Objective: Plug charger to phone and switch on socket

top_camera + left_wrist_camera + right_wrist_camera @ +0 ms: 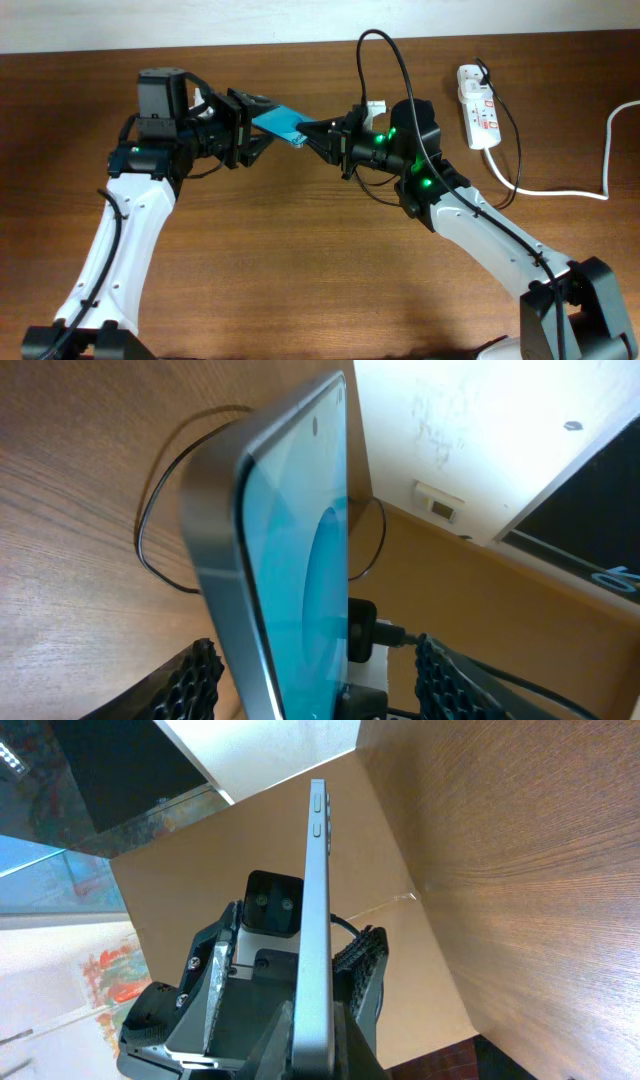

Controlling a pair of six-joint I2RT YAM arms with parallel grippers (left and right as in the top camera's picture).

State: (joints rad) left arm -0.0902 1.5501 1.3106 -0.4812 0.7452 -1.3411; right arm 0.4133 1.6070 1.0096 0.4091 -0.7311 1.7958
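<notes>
Above the counter (300, 270), your right gripper grasps the phone (280, 121); your left gripper sits at its other end, part open.

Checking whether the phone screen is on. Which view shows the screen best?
Left wrist: the phone fills the frame, cyan screen facing the camera obliquely. Overhead shows only a small cyan patch; right wrist shows just its thin edge with side buttons.
</notes>
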